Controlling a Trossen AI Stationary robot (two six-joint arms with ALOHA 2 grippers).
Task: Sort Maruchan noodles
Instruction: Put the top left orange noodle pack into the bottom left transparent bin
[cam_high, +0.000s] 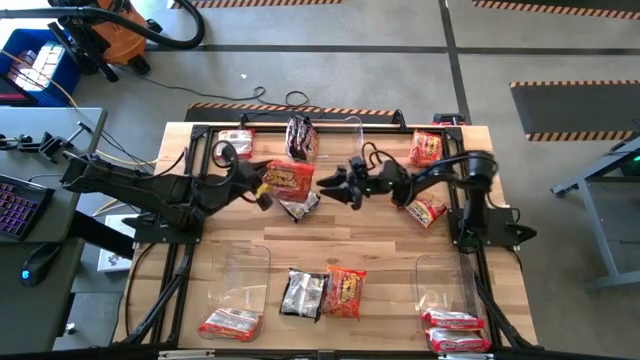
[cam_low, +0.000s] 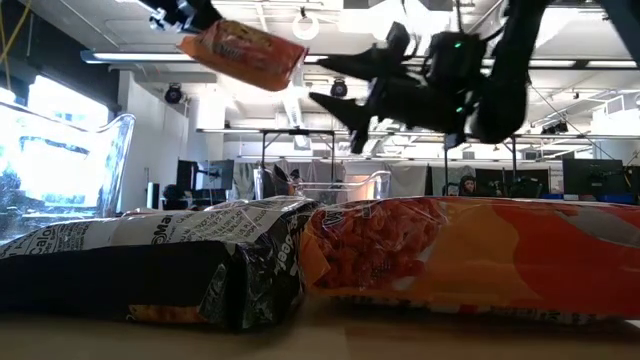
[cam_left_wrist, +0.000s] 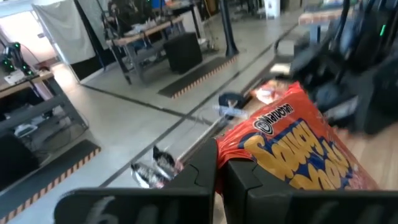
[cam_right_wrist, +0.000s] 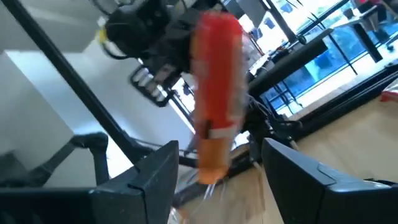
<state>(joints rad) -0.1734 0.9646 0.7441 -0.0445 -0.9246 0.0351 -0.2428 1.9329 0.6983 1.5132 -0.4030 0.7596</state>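
While my left gripper is closed on the edge of an orange-red packet, it holds this packet in the air above the middle of the table. In my left wrist view the same packet fills the space just past my fingers, which pinch its edge. My right gripper is just beside the other side of this packet, with its jaws spread apart; in the right wrist view the packet hangs between my two separated fingers, and I think they do not touch it, but the view is blurred there.

At the near edge of the table, a dark black-silver packet and an orange packet lie side by side, touching. A pinkish packet lies in the clear bin on the left side, and two more pinkish packets lie in the clear bin on the right side.

Under the held packet a small dark packet lies on the wood. To the right, an orange-red packet lies under my right arm. At the far edge are a pinkish packet, a dark packet and another orange-red packet.
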